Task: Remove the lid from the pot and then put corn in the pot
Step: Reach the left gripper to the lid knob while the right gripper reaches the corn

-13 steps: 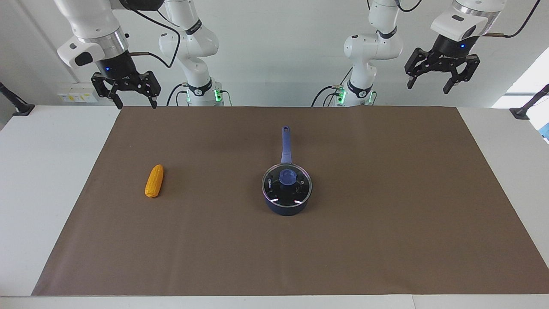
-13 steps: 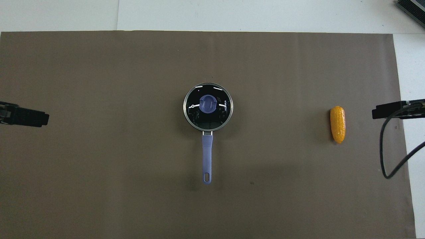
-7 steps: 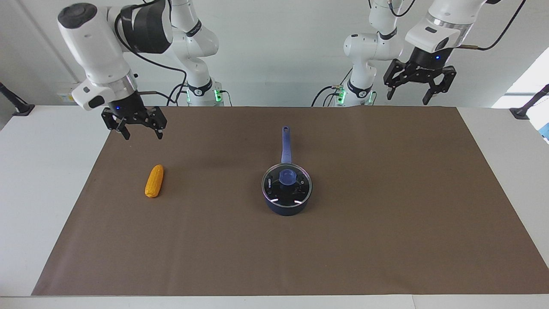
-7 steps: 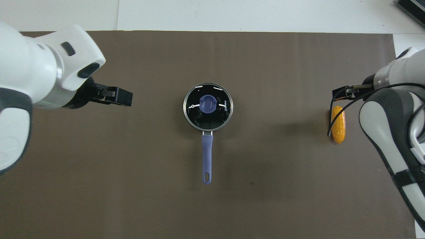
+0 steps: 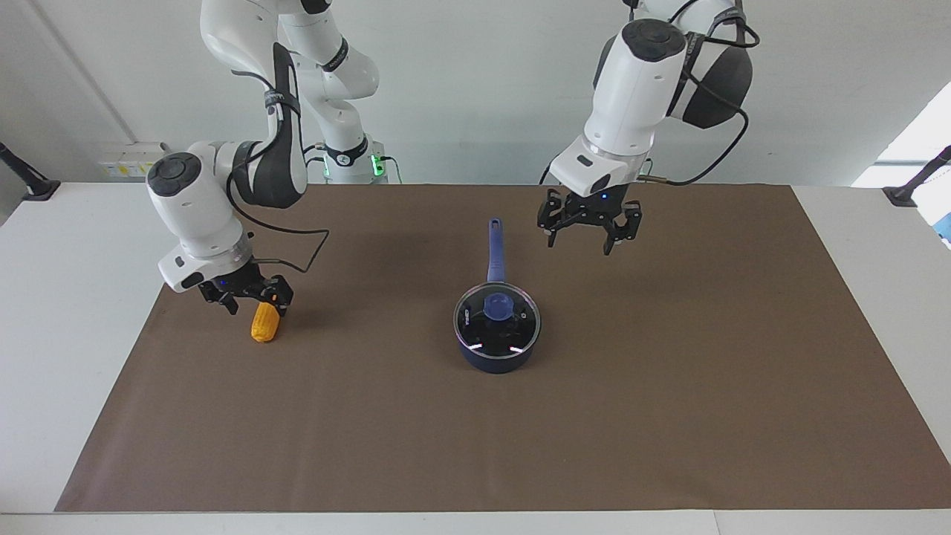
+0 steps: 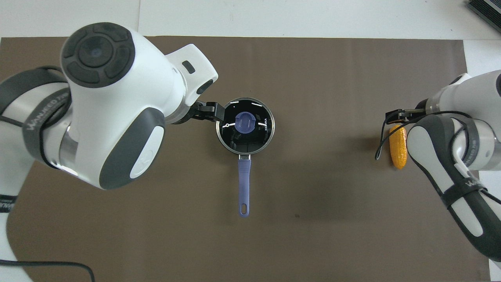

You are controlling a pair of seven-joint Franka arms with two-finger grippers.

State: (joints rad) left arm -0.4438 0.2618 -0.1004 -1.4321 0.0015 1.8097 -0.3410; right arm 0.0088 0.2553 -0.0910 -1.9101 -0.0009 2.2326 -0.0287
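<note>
Now both arms have been brought down from their raised positions above the robots' edge of the worktop (image 5: pixel 854 297). The left end effector (image 5: pixel 591 236), fingers apart, is held in the air beside the pot's rim, toward the left arm's end, not yet over the lid (image 5: pixel 497 320). The lid is seated on the pot (image 5: pixel 496 358) at the middle of the brown mat (image 5: pixel 669 416). The right end effector (image 5: pixel 246 300) has been lowered to above the corn (image 5: pixel 264 322), which lies toward the right arm's end; its fingers are spread above the cob's nearer end, not yet in contact. Lid removal is judged imminent, with the corn grasp prepared alongside. Nothing is seen obstructing either reach.
</note>
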